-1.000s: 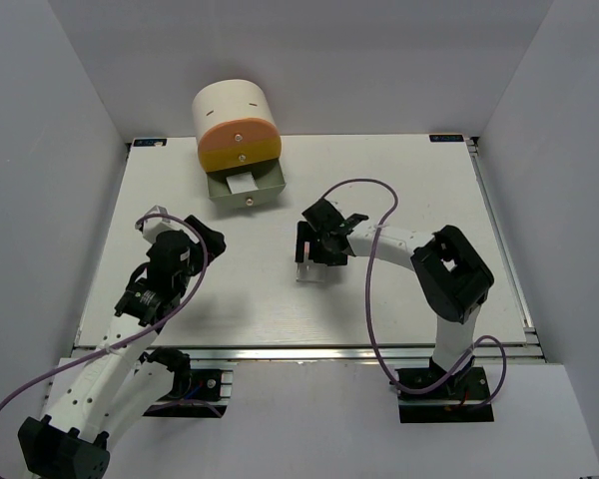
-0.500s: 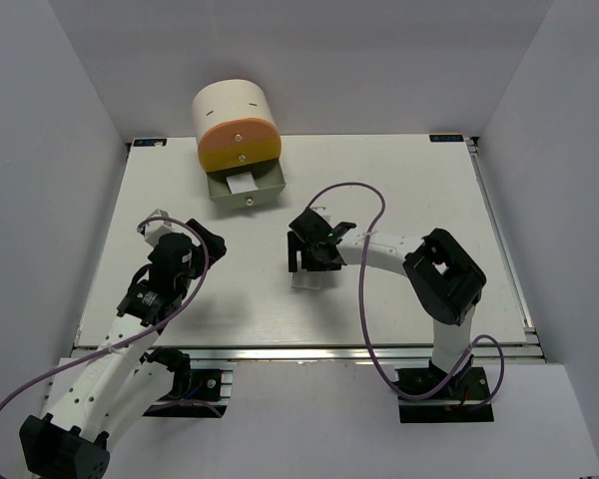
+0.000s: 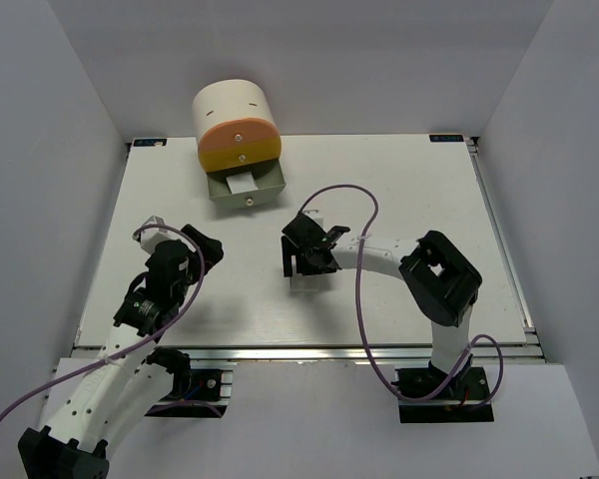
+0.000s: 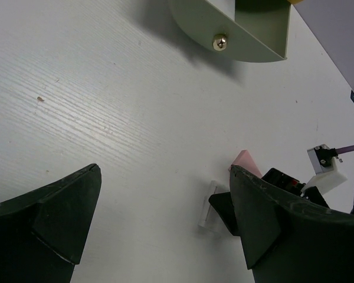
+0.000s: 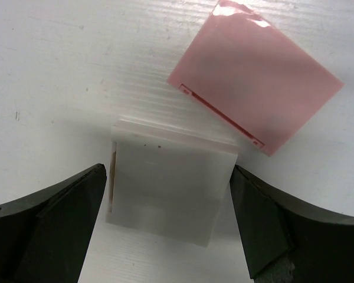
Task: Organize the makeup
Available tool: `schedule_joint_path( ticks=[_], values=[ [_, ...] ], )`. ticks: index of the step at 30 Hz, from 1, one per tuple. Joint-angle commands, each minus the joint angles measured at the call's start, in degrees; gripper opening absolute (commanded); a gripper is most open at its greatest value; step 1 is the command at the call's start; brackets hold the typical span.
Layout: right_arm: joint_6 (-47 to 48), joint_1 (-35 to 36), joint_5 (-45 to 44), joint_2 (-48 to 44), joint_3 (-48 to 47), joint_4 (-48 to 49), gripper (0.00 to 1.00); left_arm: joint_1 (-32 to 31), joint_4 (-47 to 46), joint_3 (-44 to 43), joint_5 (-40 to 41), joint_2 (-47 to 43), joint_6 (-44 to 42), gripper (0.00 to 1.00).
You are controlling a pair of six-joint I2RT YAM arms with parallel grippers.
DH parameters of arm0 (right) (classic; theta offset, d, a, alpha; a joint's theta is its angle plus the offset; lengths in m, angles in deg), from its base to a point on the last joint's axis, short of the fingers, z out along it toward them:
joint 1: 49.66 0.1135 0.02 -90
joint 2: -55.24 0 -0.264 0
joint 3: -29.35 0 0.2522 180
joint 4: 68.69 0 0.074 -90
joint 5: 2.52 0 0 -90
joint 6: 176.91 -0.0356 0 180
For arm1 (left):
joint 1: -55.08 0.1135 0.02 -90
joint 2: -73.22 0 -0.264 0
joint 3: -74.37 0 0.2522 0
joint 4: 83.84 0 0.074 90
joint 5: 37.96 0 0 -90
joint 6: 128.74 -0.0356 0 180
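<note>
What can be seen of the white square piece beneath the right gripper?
The white square is thin, flat, milky plastic by its look, with a slot along one edge. It lies flat on the table between the open fingers of the right gripper, untouched by them; the pink square lies close by, apart.

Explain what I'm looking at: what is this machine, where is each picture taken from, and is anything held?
Two robot arms stand at the near edge of the table. One picture looks down from above; the other two come from wrist cameras, so the dark wedges are each arm's own fingers. The left gripper is open over bare table. The right gripper is open above a white square, a pink square beside it. At the back, a cream organizer has its green drawer pulled out. Nothing is held.
</note>
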Motion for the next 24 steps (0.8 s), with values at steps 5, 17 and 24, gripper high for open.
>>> schedule_joint_path(
  ticks=[5, 17, 24],
  values=[
    [-2.32, 3.65, -0.18, 2.93, 0.45, -1.94, 0.89, 0.21, 1.96, -0.26, 0.97, -1.15, 0.5, 0.98],
    [-0.13, 4.18, -1.41, 6.28, 0.8, -1.51, 0.87, 0.29, 4.68, 1.94, 1.94, -5.54, 2.69, 0.98],
    [2.07, 4.97, -1.59, 7.51, 0.62, -0.45, 0.89, 0.21, 4.69, 2.03, 2.03, -5.55, 2.43, 0.98]
  ],
)
